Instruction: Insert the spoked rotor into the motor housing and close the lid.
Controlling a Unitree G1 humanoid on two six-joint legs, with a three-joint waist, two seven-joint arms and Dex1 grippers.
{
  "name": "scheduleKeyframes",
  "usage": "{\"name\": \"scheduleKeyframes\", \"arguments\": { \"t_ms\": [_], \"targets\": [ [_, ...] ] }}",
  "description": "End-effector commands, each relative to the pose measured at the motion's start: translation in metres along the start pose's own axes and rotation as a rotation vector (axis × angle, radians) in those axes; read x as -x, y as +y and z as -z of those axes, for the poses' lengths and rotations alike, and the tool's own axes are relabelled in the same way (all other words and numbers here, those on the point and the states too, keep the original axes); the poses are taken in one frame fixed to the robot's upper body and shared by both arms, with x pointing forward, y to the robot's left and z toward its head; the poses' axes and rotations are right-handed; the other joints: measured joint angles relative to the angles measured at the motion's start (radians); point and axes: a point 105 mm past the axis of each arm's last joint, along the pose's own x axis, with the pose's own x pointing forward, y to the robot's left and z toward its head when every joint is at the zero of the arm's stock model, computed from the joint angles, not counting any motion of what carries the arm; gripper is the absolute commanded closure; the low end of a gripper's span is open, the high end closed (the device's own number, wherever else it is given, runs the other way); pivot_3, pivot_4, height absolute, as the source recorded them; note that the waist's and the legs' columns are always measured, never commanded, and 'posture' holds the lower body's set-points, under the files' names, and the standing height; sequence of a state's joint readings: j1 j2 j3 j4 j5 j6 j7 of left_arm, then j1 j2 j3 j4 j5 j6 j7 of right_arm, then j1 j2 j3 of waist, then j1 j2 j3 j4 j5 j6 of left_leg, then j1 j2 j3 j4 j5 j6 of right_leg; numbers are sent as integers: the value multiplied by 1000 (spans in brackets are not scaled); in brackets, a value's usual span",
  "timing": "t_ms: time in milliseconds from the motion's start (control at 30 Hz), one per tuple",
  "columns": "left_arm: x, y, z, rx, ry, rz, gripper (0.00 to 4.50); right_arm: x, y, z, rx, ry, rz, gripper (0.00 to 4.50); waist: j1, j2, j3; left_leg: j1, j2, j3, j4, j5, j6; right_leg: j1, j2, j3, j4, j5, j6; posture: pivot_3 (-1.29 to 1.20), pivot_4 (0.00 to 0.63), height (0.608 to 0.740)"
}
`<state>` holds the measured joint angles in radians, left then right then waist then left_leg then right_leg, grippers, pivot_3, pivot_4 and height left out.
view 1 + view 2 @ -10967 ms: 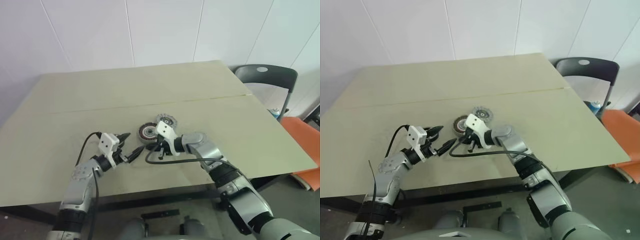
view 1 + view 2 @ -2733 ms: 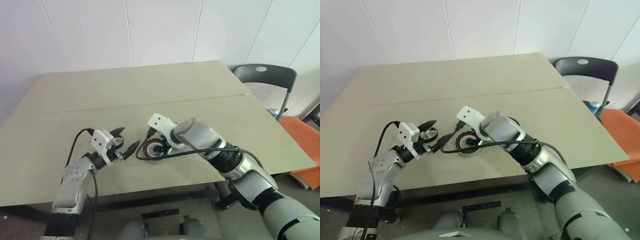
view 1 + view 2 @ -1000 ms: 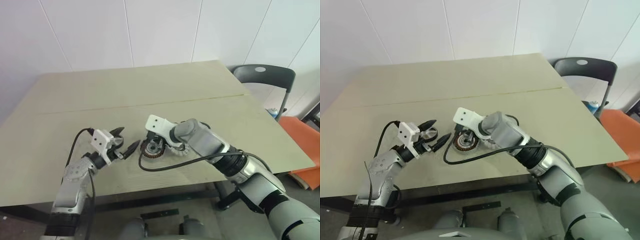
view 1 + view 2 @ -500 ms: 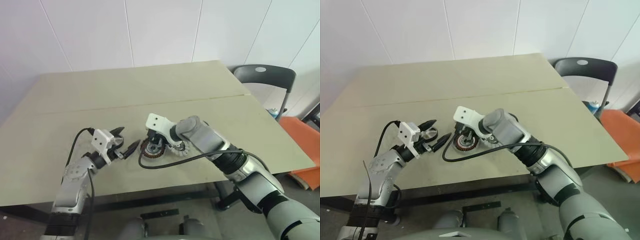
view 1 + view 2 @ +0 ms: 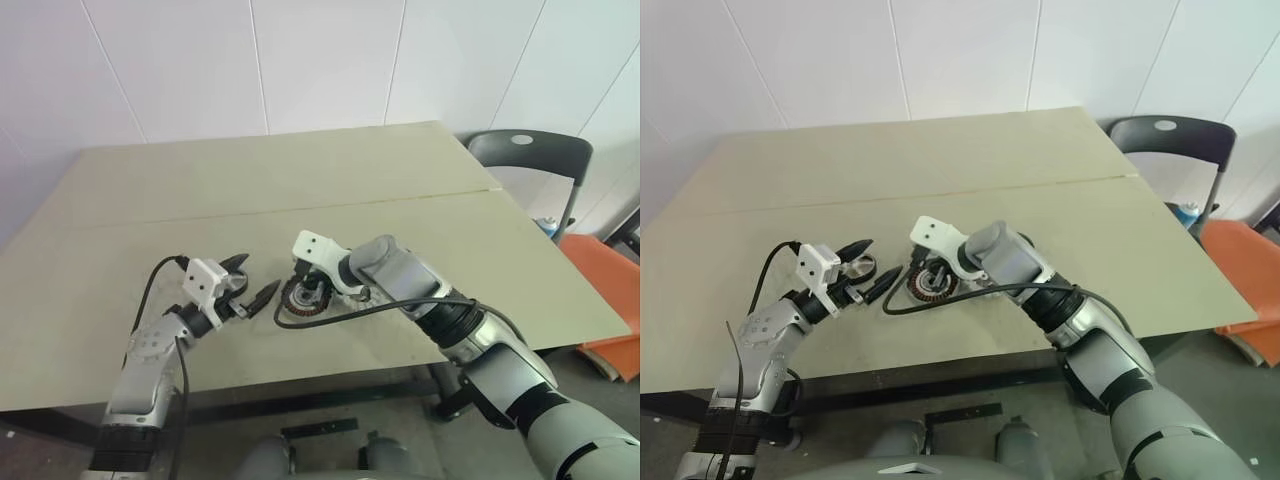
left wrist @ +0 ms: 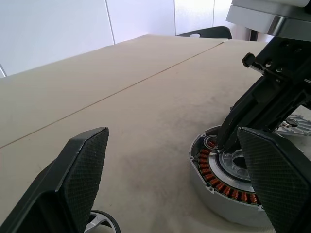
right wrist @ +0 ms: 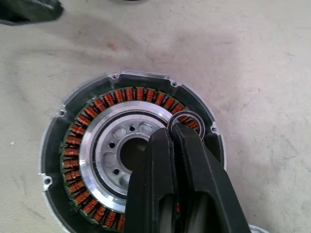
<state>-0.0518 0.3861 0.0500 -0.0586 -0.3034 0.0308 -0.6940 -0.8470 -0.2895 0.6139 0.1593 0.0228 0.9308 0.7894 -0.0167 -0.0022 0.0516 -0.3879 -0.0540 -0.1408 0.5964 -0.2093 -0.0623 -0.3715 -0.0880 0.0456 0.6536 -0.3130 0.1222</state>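
We see the motor housing [image 7: 131, 155] lying flat on the table [image 5: 420, 200], directly under our right claw [image 7: 176, 130], whose 2 fingers are pressed together over the copper windings; our left claw [image 5: 250, 288] waits wide, just beside it.

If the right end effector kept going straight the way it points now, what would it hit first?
Most likely the motor housing. The right end effector is shut and angled down, its tips just over the copper winding ring beside a small ring lying there. Whether they already touch is unclear.
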Motion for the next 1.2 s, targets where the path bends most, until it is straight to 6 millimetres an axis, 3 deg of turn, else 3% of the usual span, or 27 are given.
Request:
{"name": "scheduleKeyframes", "arguments": {
  "t_ms": [33,200,500,767,933,1200],
  "targets": [
    [-2,1,-11,-35,-38,2,0,-1,1,3,-10,5,-2,4465,0,0,0,0,0,0,0,0,0,0,0,0,0,0,0,0,0,740],
    [-3,1,-11,-35,-36,4,0,5,1,3,21,23,-28,4465,0,0,0,0,0,0,0,0,0,0,0,0,0,0,0,0,0,740],
    [-4,1,-11,-39,-38,4,0,31,17,-23,80,-97,-200,4465,-4,0,0,0,0,0,0,0,0,0,0,0,0,0,0,0,0,740],
    [0,2,-10,-40,-39,-10,0,19,15,-17,52,-79,-196,4465,1,0,0,0,0,0,0,0,0,0,0,0,0,0,0,0,0,740],
    [1,2,-9,-35,-38,-15,0,14,3,-11,110,-56,-130,4465,1,0,0,0,0,0,0,0,0,0,0,0,0,0,0,0,0,740],
    [2,1,-8,-29,-37,-14,0,13,7,-10,106,-55,-161,4465,0,0,0,0,0,0,0,0,0,0,0,0,0,0,0,0,0,740]
  ]
}}
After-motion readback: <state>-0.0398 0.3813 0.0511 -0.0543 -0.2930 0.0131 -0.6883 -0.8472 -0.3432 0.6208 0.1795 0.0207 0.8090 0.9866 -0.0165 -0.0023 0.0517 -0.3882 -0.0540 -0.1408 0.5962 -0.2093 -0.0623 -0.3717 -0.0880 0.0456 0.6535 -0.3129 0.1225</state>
